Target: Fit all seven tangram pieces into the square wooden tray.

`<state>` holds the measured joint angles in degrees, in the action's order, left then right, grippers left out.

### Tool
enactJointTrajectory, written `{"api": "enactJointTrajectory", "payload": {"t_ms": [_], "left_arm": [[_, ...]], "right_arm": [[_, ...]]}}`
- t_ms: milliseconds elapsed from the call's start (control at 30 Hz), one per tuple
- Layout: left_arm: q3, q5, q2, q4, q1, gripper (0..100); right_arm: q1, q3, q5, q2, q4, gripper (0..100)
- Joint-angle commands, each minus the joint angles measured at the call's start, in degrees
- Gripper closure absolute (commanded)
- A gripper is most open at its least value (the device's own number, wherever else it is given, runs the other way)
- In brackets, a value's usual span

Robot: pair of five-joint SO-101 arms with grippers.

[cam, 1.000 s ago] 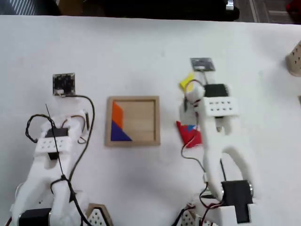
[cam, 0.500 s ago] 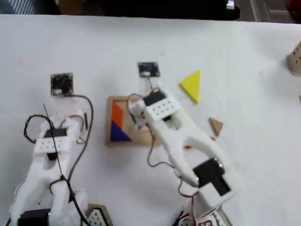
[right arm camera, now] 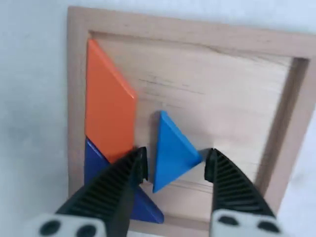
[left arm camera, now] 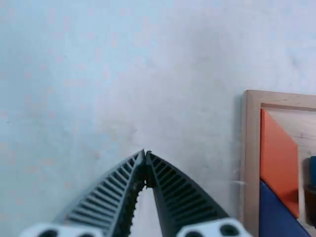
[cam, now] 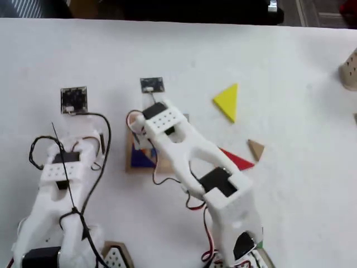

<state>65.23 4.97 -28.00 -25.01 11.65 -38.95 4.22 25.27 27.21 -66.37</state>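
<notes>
Overhead view, two close wrist views, shared tray [right arm camera: 187,30]

Two white robot arms stood side by side. The left arm [cam: 56,184] sat in the 8 o'clock part of the high view and stretched straight toward 12 o'clock. The left gripper [left arm camera: 145,157] was closed, its dark ribbed fingers [left arm camera: 118,190] meeting at the tips in a narrow wedge. The right arm [cam: 195,156] rose from its base at 5 o'clock and slanted toward 10 o'clock, its wrist near the centre. The right gripper [right arm camera: 175,155] pointed downward with its jaws parted, the ribbed fingers apart.
</notes>
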Motion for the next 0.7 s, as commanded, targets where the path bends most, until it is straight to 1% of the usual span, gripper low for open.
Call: {"api": "enactJointTrajectory", "payload": {"t_ms": [0, 100, 200, 267, 333, 367, 467, 667], "left_arm": [[-0.53, -0.26, -1.63, 1.58, 0.92, 97], [-0.53, -0.26, -1.63, 1.58, 0.92, 97], [-0.53, -0.26, -1.63, 1.58, 0.92, 97], [-0.53, -0.26, -1.63, 1.58, 0.92, 97], [-0.53, -0.26, -1.63, 1.58, 0.92, 97], [-0.53, -0.26, -1.63, 1.58, 0.92, 97], [-0.53, -0.26, -1.63, 1.58, 0.92, 97], [-0.44, -0.26, -1.63, 1.58, 0.92, 97]], "right_arm": [[-0.13, 6.07, 0.44, -0.04, -3.47, 80.6], [-0.04, 10.29, 0.35, -0.84, -9.36, 81.1], [1.19, 14.15, -1.05, -2.68, -15.52, 84.3], [2.07, 15.03, -4.13, -3.47, -17.71, 88.7], [3.30, 14.77, -6.42, -3.74, -18.68, 95.7], [3.91, 14.68, -7.47, -3.56, -18.77, 98.5], [6.20, 11.87, -9.67, -3.03, -16.84, 98.1], [8.75, 5.36, -11.69, -2.59, -5.32, 98.1]]}}
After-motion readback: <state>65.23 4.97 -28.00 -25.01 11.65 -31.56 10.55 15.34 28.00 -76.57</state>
